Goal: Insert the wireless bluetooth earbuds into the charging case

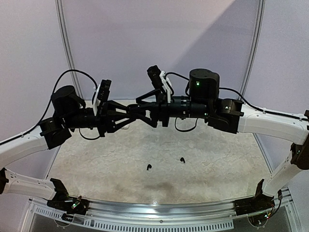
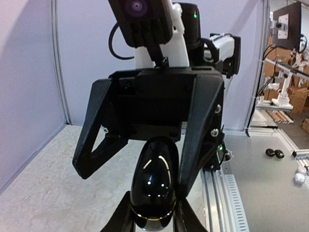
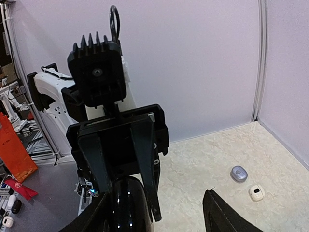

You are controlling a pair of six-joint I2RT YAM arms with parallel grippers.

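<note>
Beige mottled tabletop (image 1: 96, 164), lilac walls (image 1: 145, 38); left jaws clamp a black case (image 2: 154, 183), right jaws gape around it.

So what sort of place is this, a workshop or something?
Most likely a robotics lab or test booth: plain partition walls close in the table, and beyond it stand another robot rig and cardboard boxes.
</note>
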